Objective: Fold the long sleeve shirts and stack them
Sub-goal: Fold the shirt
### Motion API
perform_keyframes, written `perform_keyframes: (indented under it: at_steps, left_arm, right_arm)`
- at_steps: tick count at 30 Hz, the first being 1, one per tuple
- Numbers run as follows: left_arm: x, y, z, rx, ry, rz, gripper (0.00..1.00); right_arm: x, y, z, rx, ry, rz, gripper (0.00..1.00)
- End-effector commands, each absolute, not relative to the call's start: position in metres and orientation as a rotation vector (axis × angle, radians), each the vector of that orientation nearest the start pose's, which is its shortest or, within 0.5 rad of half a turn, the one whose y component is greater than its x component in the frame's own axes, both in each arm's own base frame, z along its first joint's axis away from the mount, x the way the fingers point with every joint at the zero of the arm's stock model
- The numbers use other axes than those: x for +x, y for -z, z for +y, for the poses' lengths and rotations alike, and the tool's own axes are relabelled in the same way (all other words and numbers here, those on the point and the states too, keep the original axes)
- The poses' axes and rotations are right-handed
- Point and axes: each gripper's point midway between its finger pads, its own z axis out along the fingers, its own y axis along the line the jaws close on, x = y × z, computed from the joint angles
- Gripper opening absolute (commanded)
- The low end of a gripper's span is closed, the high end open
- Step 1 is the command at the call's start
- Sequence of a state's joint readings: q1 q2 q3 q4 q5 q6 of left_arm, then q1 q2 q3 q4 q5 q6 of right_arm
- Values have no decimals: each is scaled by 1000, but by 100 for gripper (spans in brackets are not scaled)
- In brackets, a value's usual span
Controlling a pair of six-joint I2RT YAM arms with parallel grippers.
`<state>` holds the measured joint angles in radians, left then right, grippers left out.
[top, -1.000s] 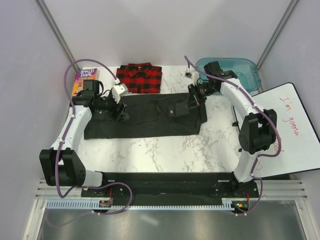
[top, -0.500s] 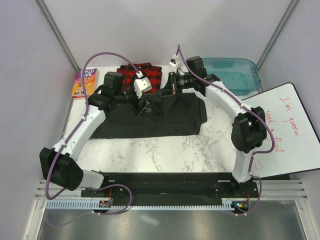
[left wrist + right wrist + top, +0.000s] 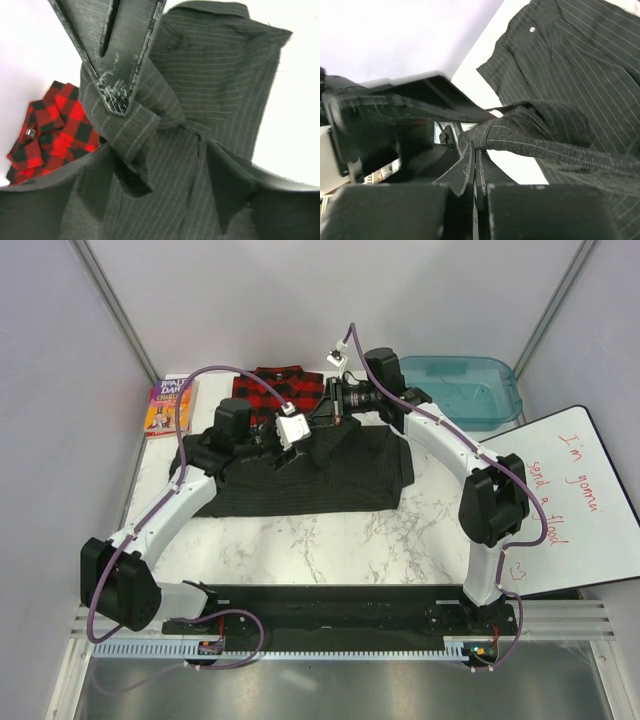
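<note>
The charcoal pinstriped shirt [image 3: 350, 480] lies across the table's middle, partly bunched at its back edge. The red-and-black plaid shirt [image 3: 290, 383] lies folded behind it, partly hidden by the arms; it also shows in the left wrist view [image 3: 50, 130]. My right gripper [image 3: 322, 422] is shut on a raised fold of the charcoal shirt [image 3: 540, 130], its jaws [image 3: 476, 145] pressed together. My left gripper [image 3: 303, 448] hovers high over the charcoal shirt [image 3: 220, 75] with its fingers apart [image 3: 159, 146]. The right gripper's fingers [image 3: 117, 75] hold a cuff in front of it.
A colourful paperback book [image 3: 168, 405] lies at the table's back left. A teal plastic bin [image 3: 470, 390] stands at the back right. A whiteboard [image 3: 580, 500] with red writing leans off the right edge. Bare marble [image 3: 320, 550] lies in front of the shirt.
Both grippers have come together over the shirt's back edge: the left moved right, the right moved left and back. The shirt's left end has stayed in place and a fold has been lifted.
</note>
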<state>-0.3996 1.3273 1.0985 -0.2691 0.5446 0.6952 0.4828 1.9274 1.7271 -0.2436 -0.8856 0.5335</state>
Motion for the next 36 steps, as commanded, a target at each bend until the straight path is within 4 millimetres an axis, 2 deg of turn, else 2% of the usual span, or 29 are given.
perform_keyframes:
  at_steps: [1,2,3,4,5,7,8,9,10,11,12,13,16,18,20,23,27,30,31,33,34,36]
  left_arm:
    - [370,-270,-221,1267,247,1403,54]
    - [372,-278,-221,1251,246,1395,43]
    - [372,-284,-222,1239,249,1391,17]
    - [371,-288,-221,1230,253,1394,7]
    - [370,-297,-220,1214,259,1398,2]
    - [365,-304,-219,1221,267,1407,2]
    - [362,-317,-217,1220,256,1386,2]
    - [355,-317,-214,1231,270,1400,2]
    - [351,-321,-211,1233,278,1395,2]
    - [343,-323,-210,1262,289,1380,2]
    - [324,-323,-212,1307,344,1365,2]
    - [313,-322,-212,1337,376,1361,2]
    - [272,-328,-216,1410,508,1317,2]
    - [247,-345,-222,1433,606,1255,2]
    - [221,-365,-225,1439,700,1196,2]
    - [199,-387,-228,1437,788,1132,2]
    - [183,-403,-230,1437,857,1095,2]
    - [175,-418,-231,1425,910,1083,2]
    - [171,-425,-232,1424,920,1069,2]
    - [174,-427,-234,1411,944,1094,2]
    - [174,-429,-235,1404,954,1105,2]
    - [182,-429,-237,1395,954,1124,2]
  right_arm:
    - [361,-306,376,-702,-1557,1946,0]
    - [359,-303,376,-712,-1554,1947,0]
    - [359,-302,375,-724,-1547,1940,0]
    - [358,-303,374,-734,-1543,1934,0]
    - [357,-300,372,-737,-1537,1952,2]
    - [363,-300,360,-748,-1497,1946,18]
    - [363,-302,353,-745,-1493,1965,38]
    - [368,-303,343,-766,-1466,1949,46]
    - [379,-310,322,-752,-1420,1933,52]
    - [385,-308,307,-716,-1364,1975,58]
    - [390,-309,293,-693,-1317,1984,60]
    - [398,-309,269,-671,-1257,1991,60]
    - [410,-298,231,-642,-1071,2039,59]
    - [418,-278,214,-594,-947,2099,60]
    - [421,-258,207,-584,-909,2138,59]
    - [432,-224,206,-577,-887,2192,54]
    - [437,-165,206,-575,-906,2321,43]
    - [422,-130,206,-655,-930,2392,35]
    - [410,-118,203,-677,-944,2436,29]
    - [398,-102,198,-755,-932,2461,23]
    - [383,-90,194,-768,-942,2514,19]
    - [368,-83,187,-848,-932,2526,15]
